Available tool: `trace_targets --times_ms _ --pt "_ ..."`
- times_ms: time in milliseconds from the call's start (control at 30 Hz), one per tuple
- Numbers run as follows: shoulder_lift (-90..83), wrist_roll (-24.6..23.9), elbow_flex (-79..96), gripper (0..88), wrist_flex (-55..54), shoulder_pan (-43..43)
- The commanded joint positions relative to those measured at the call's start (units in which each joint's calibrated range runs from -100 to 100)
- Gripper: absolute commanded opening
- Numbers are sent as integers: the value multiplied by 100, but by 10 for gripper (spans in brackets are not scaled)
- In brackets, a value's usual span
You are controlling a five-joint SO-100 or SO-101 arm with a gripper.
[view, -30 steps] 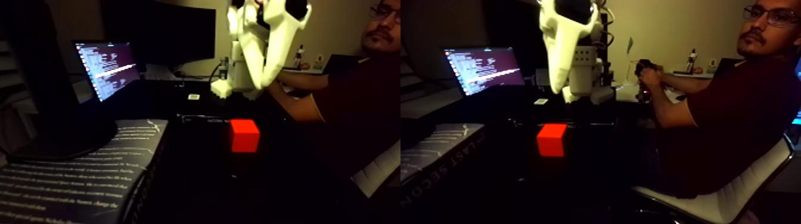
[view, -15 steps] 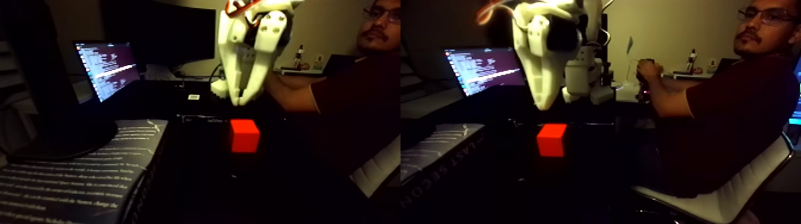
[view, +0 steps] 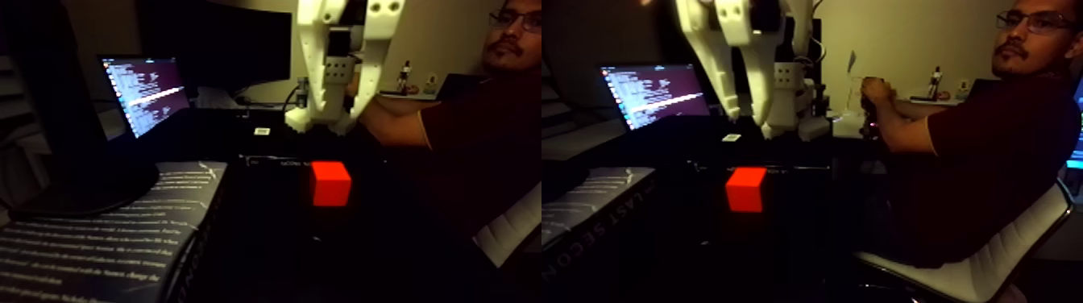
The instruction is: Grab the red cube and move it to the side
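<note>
The picture holds two nearly equal halves side by side. The red cube (view: 330, 184) rests on the dark table, and shows again in the right half as the same cube (view: 746, 189). My white gripper (view: 336, 121) hangs above it, pointing down, a clear gap above the cube's top. The jaws stand spread apart with nothing between them. In the right half the open gripper (view: 749, 121) shows again, with one white finger (view: 729, 93) to the left of the gap.
A lit laptop screen (view: 145, 93) stands at the back left. A dark printed book (view: 105, 234) lies front left. A seated person (view: 991, 137) in a white chair (view: 991, 270) is at the right, one hand (view: 874, 97) on a device on the desk.
The gripper's jaws went from shut to spread wide and its tips rose slightly above the cube. The cube has not moved.
</note>
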Motion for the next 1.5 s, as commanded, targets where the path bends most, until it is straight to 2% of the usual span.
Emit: trace_targets --times_ms 0,233,600,1333,1467 --pt "150 80 39 175 33 25" --pt "352 129 121 276 -52 -17" --pt "881 -55 157 276 -1006 33" --pt "1503 64 166 276 -1361 275" --pt "1638 80 293 276 -1690 383"
